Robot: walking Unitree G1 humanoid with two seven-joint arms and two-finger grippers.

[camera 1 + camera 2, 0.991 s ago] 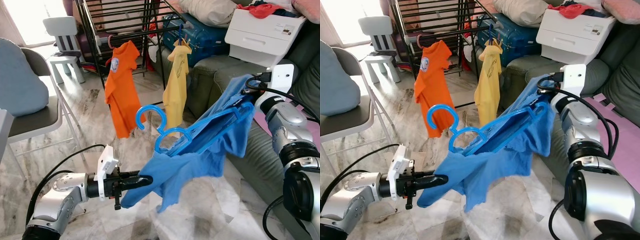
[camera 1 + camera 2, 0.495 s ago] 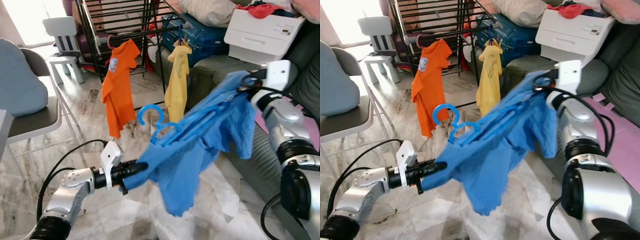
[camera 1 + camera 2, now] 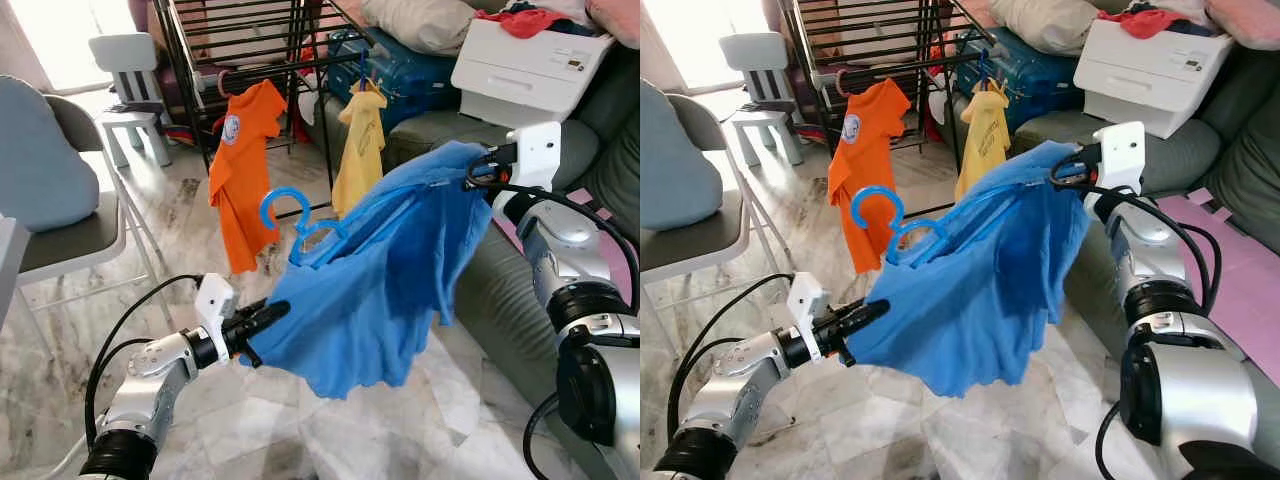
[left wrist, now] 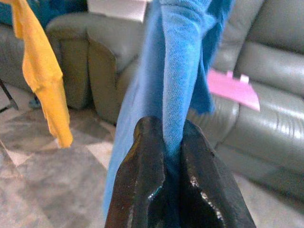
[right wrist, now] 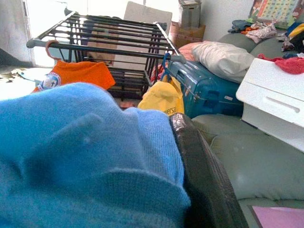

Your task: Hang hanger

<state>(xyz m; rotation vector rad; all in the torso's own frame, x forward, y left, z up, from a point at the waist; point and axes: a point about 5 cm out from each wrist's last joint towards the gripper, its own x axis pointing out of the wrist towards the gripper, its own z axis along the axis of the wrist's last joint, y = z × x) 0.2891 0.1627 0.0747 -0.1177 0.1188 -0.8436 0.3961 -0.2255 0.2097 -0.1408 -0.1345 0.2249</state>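
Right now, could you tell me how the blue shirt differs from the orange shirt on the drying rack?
The blue shirt is held stretched between the left tool and right tool; the orange shirt hangs free from the drying rack. The blue shirt lies slanted and bunched, whereas the orange one hangs straight down. The blue shirt looks larger. Both sit on hangers.

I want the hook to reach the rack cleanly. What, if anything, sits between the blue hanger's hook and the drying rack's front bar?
The orange shirt hangs between the hook and the front bar. The orange shirt and yellow shirt already hang there; the gap between them looks free.
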